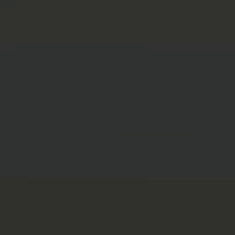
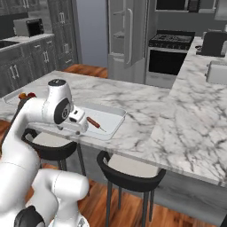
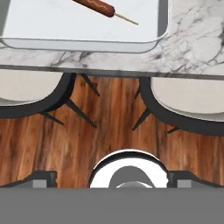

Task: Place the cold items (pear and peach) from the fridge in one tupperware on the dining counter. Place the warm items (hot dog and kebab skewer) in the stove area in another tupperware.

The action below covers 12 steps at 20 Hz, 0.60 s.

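Note:
A white tupperware (image 2: 113, 120) lies on the marble dining counter (image 2: 146, 115) near its front edge. In it rests the hot dog (image 2: 94, 123), a brown sausage with a yellow line on a thin stick. The hand view shows the same tupperware (image 3: 87, 43) and hot dog (image 3: 97, 6) at its top. My gripper (image 2: 79, 129) hangs just off the counter's front edge beside the tupperware, open with nothing between its fingertips (image 3: 41, 177). A second tray (image 2: 12, 96) at far left holds small orange and red things (image 2: 25, 95), mostly hidden by my arm.
Two black stools with pale seats (image 2: 133, 170) (image 2: 48, 144) stand under the counter over a wooden floor (image 3: 109, 122). A stove (image 2: 170, 57) and fridge (image 2: 128, 40) are at the back. A toaster (image 2: 217, 73) sits at the right. The left base view is dark.

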Motion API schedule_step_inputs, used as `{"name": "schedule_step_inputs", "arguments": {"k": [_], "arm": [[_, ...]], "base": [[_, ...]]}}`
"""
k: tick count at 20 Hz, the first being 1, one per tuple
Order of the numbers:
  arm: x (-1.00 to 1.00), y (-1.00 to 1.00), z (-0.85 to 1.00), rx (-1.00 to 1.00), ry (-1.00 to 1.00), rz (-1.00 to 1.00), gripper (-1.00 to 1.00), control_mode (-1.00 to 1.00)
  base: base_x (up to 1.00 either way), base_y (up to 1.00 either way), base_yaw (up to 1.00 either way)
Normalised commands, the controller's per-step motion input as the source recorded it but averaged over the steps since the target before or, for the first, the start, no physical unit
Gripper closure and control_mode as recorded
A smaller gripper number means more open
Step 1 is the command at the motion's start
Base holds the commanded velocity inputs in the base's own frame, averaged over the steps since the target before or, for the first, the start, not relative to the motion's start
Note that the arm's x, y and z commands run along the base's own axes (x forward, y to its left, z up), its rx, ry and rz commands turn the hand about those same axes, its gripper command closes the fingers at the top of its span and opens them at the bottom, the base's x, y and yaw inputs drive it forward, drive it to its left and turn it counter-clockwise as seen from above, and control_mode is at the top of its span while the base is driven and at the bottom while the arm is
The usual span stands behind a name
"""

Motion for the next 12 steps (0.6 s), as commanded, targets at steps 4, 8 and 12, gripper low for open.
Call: {"name": "schedule_step_inputs", "arguments": {"k": [4, 8, 12], "arm": [[-0.10, 0.03, -0.01, -0.04, 0.00, -0.06, -1.00, -1.00], [0.00, 0.00, 0.00, 0.00, 0.00, 0.00, -1.00, -1.00], [0.00, 0.00, 0.00, 0.00, 0.00, 0.00, -1.00, 1.00]], "base": [[0.00, 0.00, 0.00], [0.00, 0.00, 0.00], [0.00, 0.07, 0.00]]}}
